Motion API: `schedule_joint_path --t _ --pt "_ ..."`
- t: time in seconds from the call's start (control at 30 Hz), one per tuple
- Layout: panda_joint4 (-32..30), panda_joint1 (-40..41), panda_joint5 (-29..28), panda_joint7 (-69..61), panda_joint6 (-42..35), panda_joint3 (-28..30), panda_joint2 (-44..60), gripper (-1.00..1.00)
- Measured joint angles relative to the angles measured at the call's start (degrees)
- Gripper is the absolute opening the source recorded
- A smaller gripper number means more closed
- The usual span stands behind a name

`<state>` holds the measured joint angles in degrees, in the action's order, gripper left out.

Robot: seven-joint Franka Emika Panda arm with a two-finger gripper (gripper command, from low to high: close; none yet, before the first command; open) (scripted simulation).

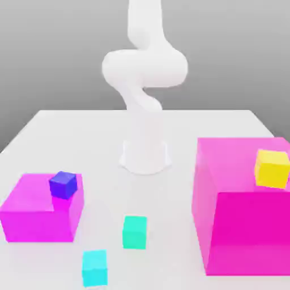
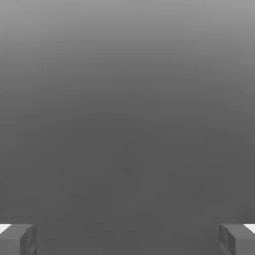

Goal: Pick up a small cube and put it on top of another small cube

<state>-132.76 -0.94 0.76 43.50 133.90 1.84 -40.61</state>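
One small cyan cube [image 1: 94,268] lies on the table [image 1: 141,198], near the teal cube [image 1: 135,232] but apart from it. The yellow cube [image 1: 272,169], on which it should probably go, sits on top of the large pink block [image 1: 252,232]. The gripper [image 2: 127,240] has its fingers spread wide, with nothing between them. So, I judge, nothing is done: the reaching, grasping, lifting and placing are all left.

Simulated tabletop, plain colored blocks [image 1: 42,212]
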Motion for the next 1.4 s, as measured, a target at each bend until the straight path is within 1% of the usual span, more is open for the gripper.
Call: schedule_joint_path --t 0.33,0.57,0.7,0.87,1.0,1.03,1.27,1.4 --pt "-3.9 -2.8 4.1 -10.1 8.6 6.8 21.1 0.00" --pt "-6.6 -2.7 7.2 -17.3 14.4 9.5 35.7 0.00" --pt "-8.2 -1.4 8.0 -20.8 17.8 9.9 43.9 0.00" --pt "-9.9 0.1 7.3 -23.6 22.5 10.4 53.9 0.00" --pt "-8.6 2.6 10.4 -26.4 28.7 7.4 62.3 0.00" --pt "-8.2 3.4 11.2 -27.0 30.1 6.5 64.1 -1.00" --pt "-8.2 3.6 11.2 -27.0 30.4 6.3 64.5 -1.00" --pt "-9.7 1.7 7.7 -24.3 24.9 8.9 57.5 -1.00"
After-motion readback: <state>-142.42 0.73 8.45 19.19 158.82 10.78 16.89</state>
